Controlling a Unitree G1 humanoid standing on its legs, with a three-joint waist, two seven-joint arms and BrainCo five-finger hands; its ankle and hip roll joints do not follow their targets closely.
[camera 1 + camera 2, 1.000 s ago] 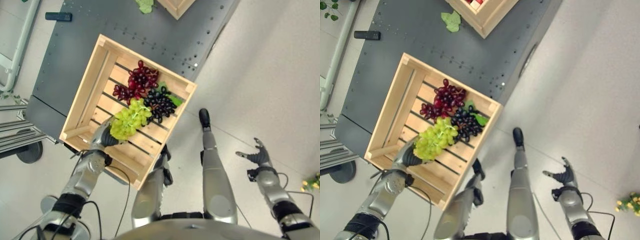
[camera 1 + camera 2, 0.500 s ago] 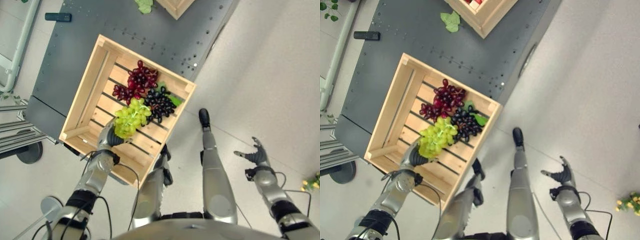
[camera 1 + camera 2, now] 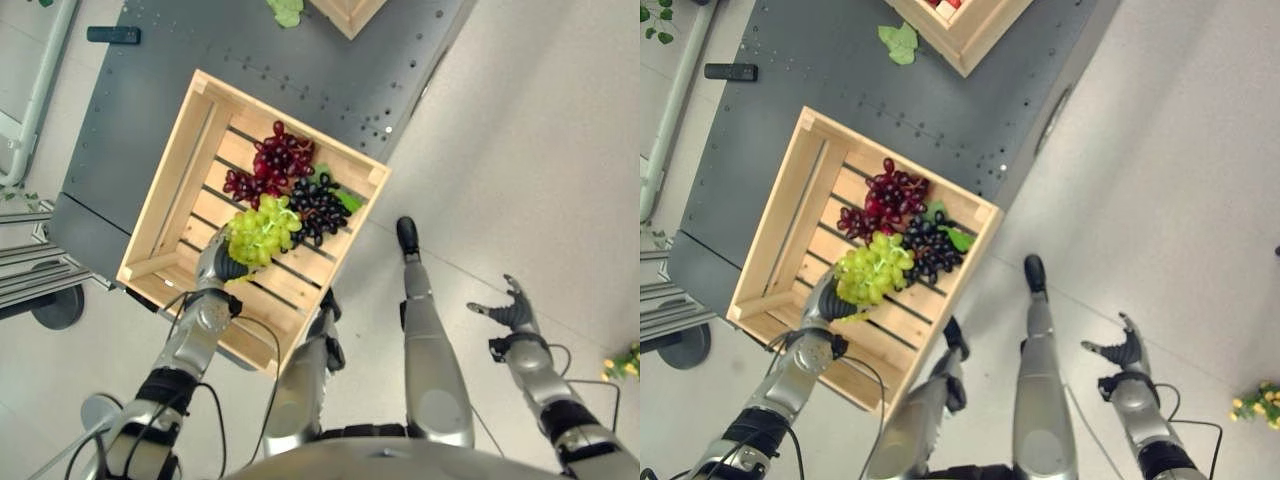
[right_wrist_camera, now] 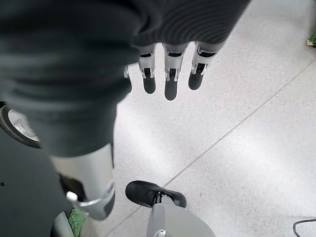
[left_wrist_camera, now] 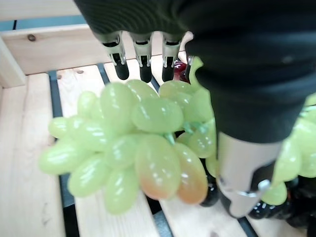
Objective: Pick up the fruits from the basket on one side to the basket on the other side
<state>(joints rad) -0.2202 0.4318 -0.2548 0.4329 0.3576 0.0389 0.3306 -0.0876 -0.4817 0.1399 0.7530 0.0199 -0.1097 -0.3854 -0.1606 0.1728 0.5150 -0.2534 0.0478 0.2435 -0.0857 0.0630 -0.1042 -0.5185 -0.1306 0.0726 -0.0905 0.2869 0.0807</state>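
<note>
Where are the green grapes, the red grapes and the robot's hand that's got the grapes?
green grapes (image 3: 262, 229), left eye view, middle of the bunch
red grapes (image 3: 280, 160), left eye view, upper part of the bunch
left hand (image 3: 214, 264), left eye view, dark back of the hand under the green bunch

Two silver-grey arms with smooth rounded shells and dark bands at the joints. The left hand (image 3: 217, 268) and right hand (image 3: 1124, 352) each wear a dark ribbed cover over back and wrist. Silver fingers (image 4: 168, 69) end in dark tips; a small screw marks the silver thumb.
</note>
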